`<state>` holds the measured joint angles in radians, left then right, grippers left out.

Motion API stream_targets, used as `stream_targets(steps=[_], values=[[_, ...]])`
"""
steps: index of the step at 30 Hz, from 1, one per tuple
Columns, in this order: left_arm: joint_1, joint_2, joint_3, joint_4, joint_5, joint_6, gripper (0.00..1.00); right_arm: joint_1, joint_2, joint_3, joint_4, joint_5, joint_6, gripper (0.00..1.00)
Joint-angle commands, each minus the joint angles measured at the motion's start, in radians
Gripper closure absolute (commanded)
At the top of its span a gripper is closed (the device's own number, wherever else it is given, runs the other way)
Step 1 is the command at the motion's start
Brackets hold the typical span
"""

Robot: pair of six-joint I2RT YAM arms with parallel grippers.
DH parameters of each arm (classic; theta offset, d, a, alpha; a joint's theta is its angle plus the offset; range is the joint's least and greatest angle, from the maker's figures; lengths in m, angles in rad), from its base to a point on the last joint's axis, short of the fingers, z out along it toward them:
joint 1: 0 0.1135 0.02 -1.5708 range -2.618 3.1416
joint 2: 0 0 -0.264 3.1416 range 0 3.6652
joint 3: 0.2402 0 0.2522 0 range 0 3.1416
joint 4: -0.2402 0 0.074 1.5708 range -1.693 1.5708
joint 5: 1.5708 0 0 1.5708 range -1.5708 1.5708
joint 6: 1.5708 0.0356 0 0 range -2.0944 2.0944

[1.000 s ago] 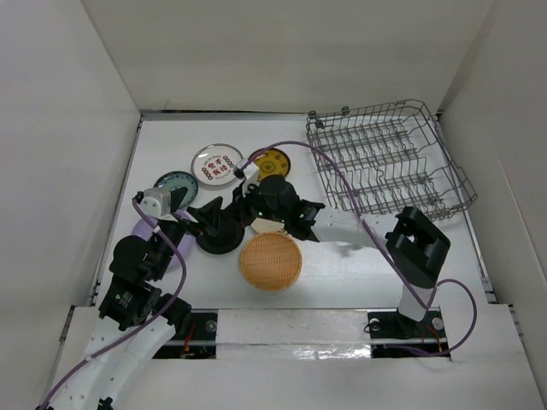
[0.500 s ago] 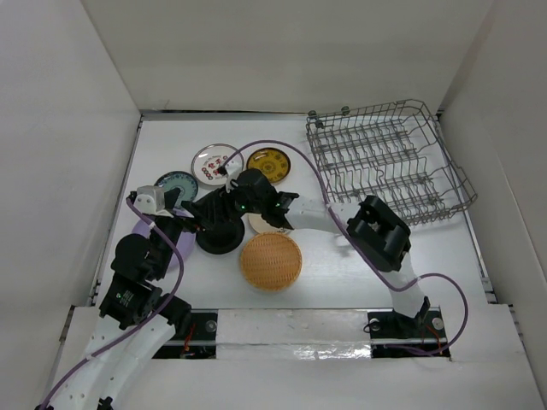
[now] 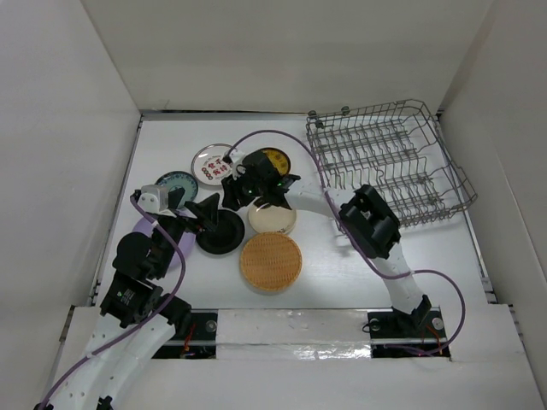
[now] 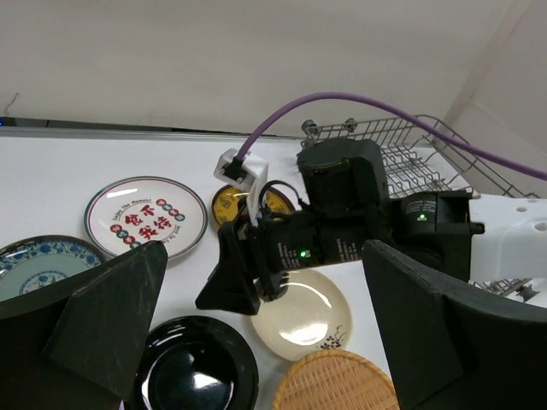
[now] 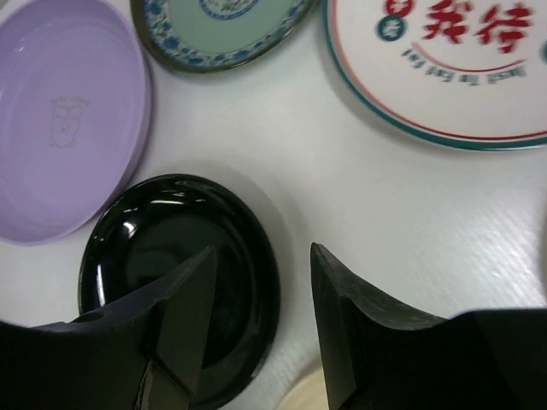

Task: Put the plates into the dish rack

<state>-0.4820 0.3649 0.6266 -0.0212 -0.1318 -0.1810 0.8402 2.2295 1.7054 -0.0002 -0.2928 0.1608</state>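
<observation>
Both jaws of the right gripper [image 5: 262, 252] stand open and hold nothing, one over the black plate [image 5: 145, 256] and one just past its edge, so go down slowly, pinch the edge tight, then lift toward the rack [image 3: 389, 162].

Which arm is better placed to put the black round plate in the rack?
Probably right: the open right hand hangs over the rim of the black round plate, and the grey wire dish rack is nearer it than the left hand.
</observation>
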Motion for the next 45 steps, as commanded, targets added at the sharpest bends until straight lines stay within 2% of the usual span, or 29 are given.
stream_targets(steps=[1, 7, 15, 19, 22, 23, 26, 27, 30, 35, 42, 45], values=[[0.005, 0.009, 0.012, 0.032, 0.0, -0.005, 0.01, 0.077, 0.025, 0.11, -0.011, -0.086, -0.015, 0.46], [0.005, 0.012, 0.015, 0.027, -0.002, -0.012, 0.01, 0.129, 0.137, 0.27, -0.033, -0.098, 0.043, 0.46], [0.005, 0.012, 0.005, 0.03, 0.017, -0.023, 0.01, 0.148, 0.347, 0.595, -0.155, -0.037, 0.062, 0.46], [0.005, 0.011, 0.007, 0.035, 0.055, -0.017, 0.08, 0.148, 0.288, 0.524, -0.133, 0.039, 0.023, 0.46], [0.005, 0.002, -0.001, 0.041, 0.04, -0.015, 0.2, 0.136, 0.227, 0.447, -0.121, 0.078, -0.024, 0.46], [0.005, 0.005, -0.001, 0.038, 0.046, -0.015, 0.3, 0.135, 0.216, 0.43, -0.13, 0.078, -0.035, 0.46], [0.005, 0.002, 0.002, 0.04, 0.064, -0.012, 0.47, 0.093, 0.156, 0.32, -0.106, 0.07, -0.061, 0.46], [0.005, -0.001, 0.001, 0.041, 0.055, -0.012, 0.61, 0.083, 0.139, 0.289, -0.095, 0.06, -0.064, 0.46], [0.005, 0.012, -0.001, 0.04, 0.057, -0.015, 0.77, 0.042, 0.087, 0.194, -0.055, -0.012, -0.063, 0.45], [0.005, 0.023, 0.004, 0.04, 0.064, -0.011, 0.78, 0.001, 0.062, 0.12, -0.066, -0.086, -0.095, 0.41], [0.005, 0.029, 0.002, 0.043, 0.057, -0.009, 0.67, -0.02, 0.061, 0.017, -0.047, -0.183, -0.089, 0.39], [0.005, 0.046, 0.007, 0.035, 0.073, -0.009, 0.65, -0.038, 0.065, -0.016, -0.023, -0.293, -0.07, 0.39]])
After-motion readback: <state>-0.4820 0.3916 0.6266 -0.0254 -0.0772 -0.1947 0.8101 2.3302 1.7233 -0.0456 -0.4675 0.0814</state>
